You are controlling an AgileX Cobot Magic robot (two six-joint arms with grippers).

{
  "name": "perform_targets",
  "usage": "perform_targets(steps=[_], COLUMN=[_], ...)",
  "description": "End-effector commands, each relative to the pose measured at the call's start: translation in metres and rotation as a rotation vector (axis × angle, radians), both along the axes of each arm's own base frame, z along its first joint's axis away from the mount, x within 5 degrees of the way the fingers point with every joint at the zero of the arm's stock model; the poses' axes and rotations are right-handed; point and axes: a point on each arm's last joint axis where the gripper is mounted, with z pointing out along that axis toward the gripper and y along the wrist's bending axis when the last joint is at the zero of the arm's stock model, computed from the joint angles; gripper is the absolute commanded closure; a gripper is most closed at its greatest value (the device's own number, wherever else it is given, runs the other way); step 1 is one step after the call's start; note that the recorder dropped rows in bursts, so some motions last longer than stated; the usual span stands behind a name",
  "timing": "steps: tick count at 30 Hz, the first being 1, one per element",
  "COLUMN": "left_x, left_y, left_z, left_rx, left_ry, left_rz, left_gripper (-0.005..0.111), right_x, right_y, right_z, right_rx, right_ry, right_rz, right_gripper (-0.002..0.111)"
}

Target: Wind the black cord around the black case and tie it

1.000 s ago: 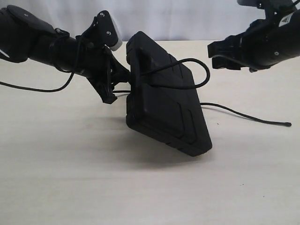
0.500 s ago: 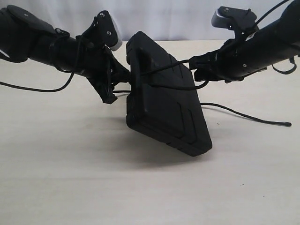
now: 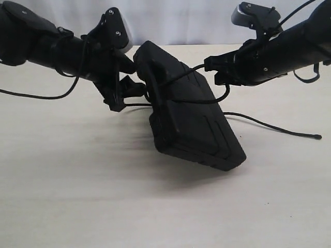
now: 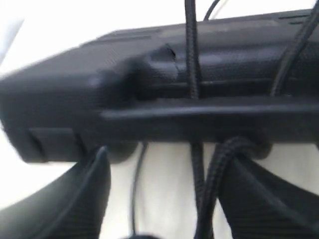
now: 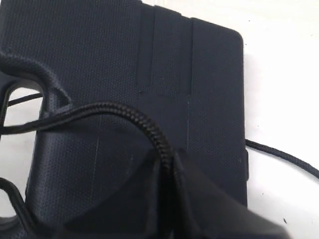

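Observation:
The black case (image 3: 196, 129) is tilted, its upper end raised off the table and its lower corner resting on it. My left gripper (image 3: 123, 89) is opening at the case's upper edge; in the left wrist view the case (image 4: 224, 117) lies across the gripper (image 4: 169, 152). The black cord (image 3: 181, 72) loops around the case near its handle slot. My right gripper (image 3: 209, 64) is shut on the cord just above the case's face. In the right wrist view the cord (image 5: 114, 108) runs into the closed gripper (image 5: 168, 155) over the case (image 5: 99, 50). The cord (image 4: 191, 59) also crosses the case's edge.
The cord's loose tail (image 3: 279, 129) trails over the pale wooden table (image 3: 77, 181) to its end at the right (image 3: 316, 137). The left arm's thin cable (image 3: 46, 97) hangs at the left. A white wall closes the back.
My right gripper came in from the upper right and closed on the cord's loop. The left gripper opened at the case, whose lower end swung to the right.

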Motion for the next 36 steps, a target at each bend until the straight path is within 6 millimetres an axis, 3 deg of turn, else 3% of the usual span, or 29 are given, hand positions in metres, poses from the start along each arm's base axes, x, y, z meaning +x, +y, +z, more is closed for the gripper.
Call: perform_targets(steps=[1, 4, 8, 16, 20, 23, 26, 32, 34, 35, 36], left_x=[-0.014, -0.024, -0.029, -0.008, 0.002, 0.017, 0.017, 0.028, 0.030, 0.030, 0.031], left_y=[0.001, -0.002, -0.008, -0.019, -0.032, -0.033, -0.044, -0.057, -0.058, -0.060, -0.060], left_z=[0.042, 0.051, 0.039, -0.027, -0.055, -0.047, -0.038, -0.050, -0.046, -0.043, -0.042], left_rx=[-0.003, -0.023, -0.011, -0.054, -0.114, -0.181, -0.246, -0.180, -0.214, -0.240, -0.240], left_ry=[-0.121, -0.108, -0.063, 0.127, 0.079, 0.052, 0.052, 0.027, 0.028, 0.029, 0.024], left_rz=[-0.016, -0.084, -0.219, -0.180, -0.207, -0.064, -0.130, -0.042, -0.022, -0.031, -0.033], left_gripper=[0.047, 0.047, 0.047, 0.047, 0.047, 0.048, 0.048, 0.048, 0.057, 0.076, 0.084], right_x=[0.005, 0.005, 0.003, 0.002, 0.001, 0.000, 0.000, -0.001, -0.001, -0.001, -0.001], right_y=[-0.003, -0.003, -0.004, -0.004, -0.003, -0.003, -0.003, -0.003, -0.003, -0.003, -0.003], right_z=[0.005, 0.009, 0.016, 0.016, 0.016, 0.015, 0.015, 0.015, 0.015, 0.015, 0.015], right_rx=[0.000, 0.002, 0.006, 0.013, -0.018, -0.035, -0.038, -0.052, -0.052, -0.042, -0.031], right_ry=[-0.047, -0.074, -0.101, -0.087, -0.095, -0.099, -0.100, -0.098, -0.099, -0.092, -0.085], right_rz=[-0.018, -0.027, -0.031, -0.027, 0.021, 0.049, 0.053, 0.080, 0.080, 0.066, 0.053], right_gripper=[0.104, 0.104, 0.104, 0.104, 0.104, 0.104, 0.104, 0.104, 0.104, 0.100, 0.097])
